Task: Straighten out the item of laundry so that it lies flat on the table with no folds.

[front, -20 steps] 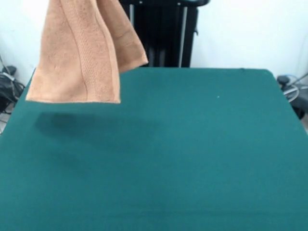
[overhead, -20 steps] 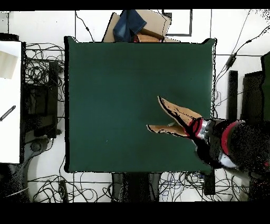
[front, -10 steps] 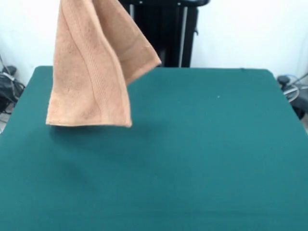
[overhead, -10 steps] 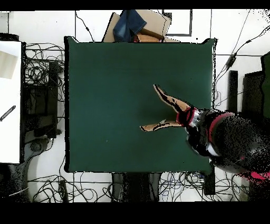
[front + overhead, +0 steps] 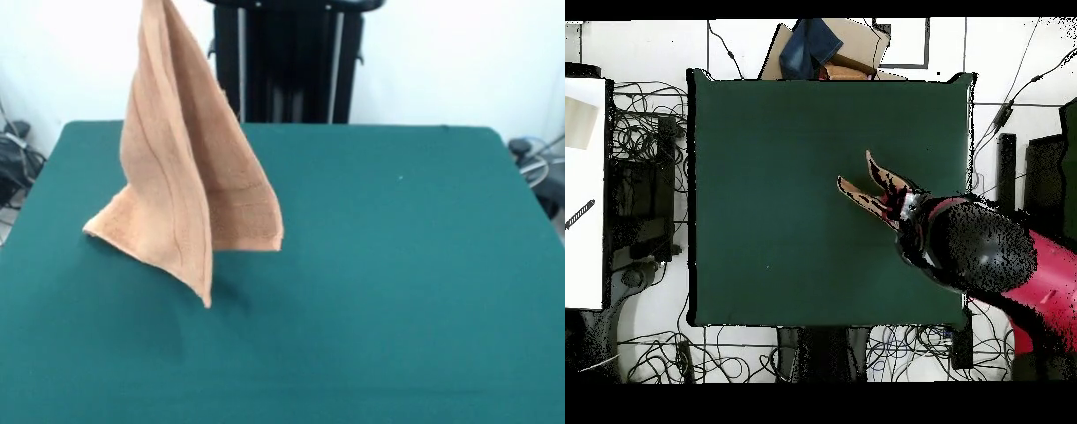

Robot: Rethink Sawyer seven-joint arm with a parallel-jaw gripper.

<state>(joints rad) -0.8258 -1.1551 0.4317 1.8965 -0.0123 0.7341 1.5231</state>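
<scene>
Above the desk's (image 5: 397, 291) left part in the front view, the item of laundry (image 5: 190, 185) is hanging as a tall, folded drape, running up out of the frame at the top. Its lower corners are spreading apart: one is pointing down toward the green surface, one is sticking out to the left, and a hemmed edge with a woven stripe is showing on the right. Whether the lowest corner is touching the desk cannot be told. Seen from overhead, the same towel is showing as two narrow orange flaps fanning out from the gripper (image 5: 900, 212), over the desk's right half. The fingers are mostly hidden by the arm's (image 5: 985, 255) red and black bulk and by the cloth, but they are closed on the towel, which is hanging from that spot. Beyond the desk's far edge in the overhead view, a cardboard box (image 5: 855, 50) with blue cloth (image 5: 810, 45) is sitting on the floor among cables (image 5: 645, 130).
</scene>
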